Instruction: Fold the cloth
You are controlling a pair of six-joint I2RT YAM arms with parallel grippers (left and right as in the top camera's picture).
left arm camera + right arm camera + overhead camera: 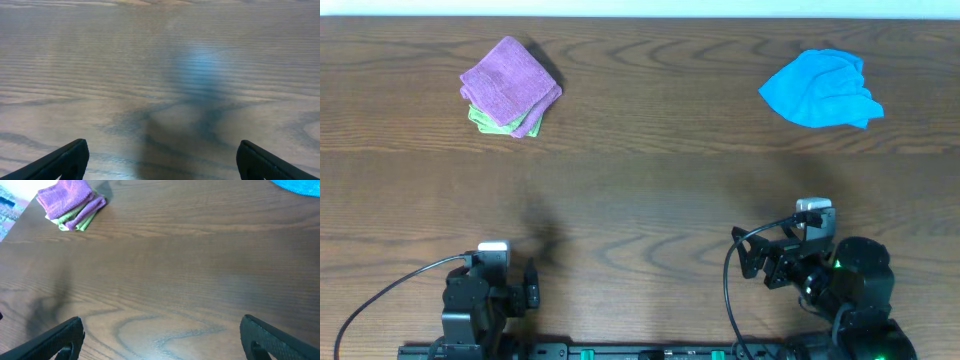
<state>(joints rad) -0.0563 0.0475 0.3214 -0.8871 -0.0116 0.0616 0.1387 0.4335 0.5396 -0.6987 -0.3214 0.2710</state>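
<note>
A crumpled blue cloth lies unfolded at the far right of the table; its edge shows at the top right of the right wrist view. My left gripper is open and empty at the near left, over bare wood. My right gripper is open and empty at the near right, well short of the blue cloth.
A stack of folded cloths, purple over green, sits at the far left and also shows in the right wrist view. The brown wooden table spans the view, with its far edge at the top.
</note>
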